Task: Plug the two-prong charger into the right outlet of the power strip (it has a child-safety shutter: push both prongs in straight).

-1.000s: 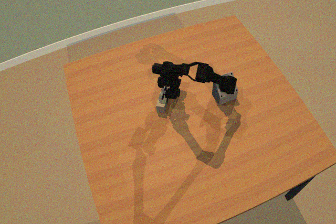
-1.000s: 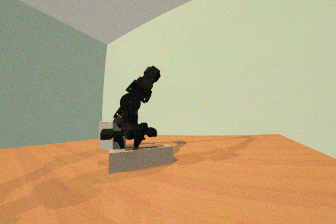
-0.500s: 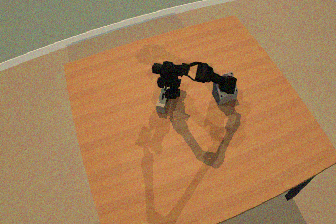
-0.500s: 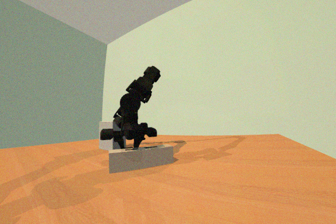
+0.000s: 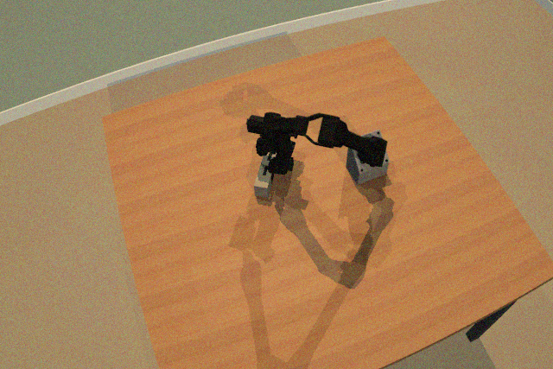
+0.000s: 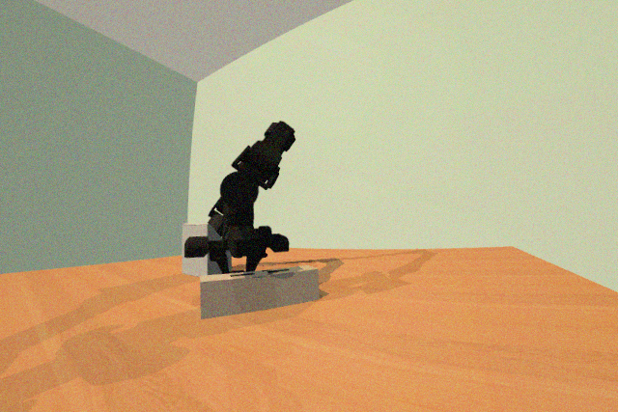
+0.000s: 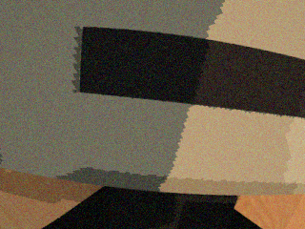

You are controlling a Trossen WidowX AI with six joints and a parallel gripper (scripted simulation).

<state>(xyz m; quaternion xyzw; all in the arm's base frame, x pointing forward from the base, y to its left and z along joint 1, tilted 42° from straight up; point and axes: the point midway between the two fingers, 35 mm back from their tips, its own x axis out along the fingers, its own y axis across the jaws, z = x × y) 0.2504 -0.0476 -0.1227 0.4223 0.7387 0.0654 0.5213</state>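
The power strip point(image 5: 262, 188) point(image 6: 259, 292) point(image 7: 124, 134) is a long grey-beige block on the table, with a dark band along its top. My black gripper point(image 5: 268, 163) point(image 6: 235, 272) points down over the strip, its fingertips at or just above the top. It is shut on the charger, which I cannot make out against the dark fingers. In the wrist view the strip fills most of the picture, and black finger parts show at the bottom. The prongs and the outlet holes are hidden, so I cannot tell whether the prongs are in the right outlet.
The wooden table point(image 5: 200, 266) point(image 6: 449, 347) point(image 7: 278, 210) carries everything. A grey block-shaped mount point(image 5: 372, 173) point(image 6: 194, 230) stands under the arm's base, to the right of the strip in the top view and behind it in the exterior view. Arm shadows cross the table.
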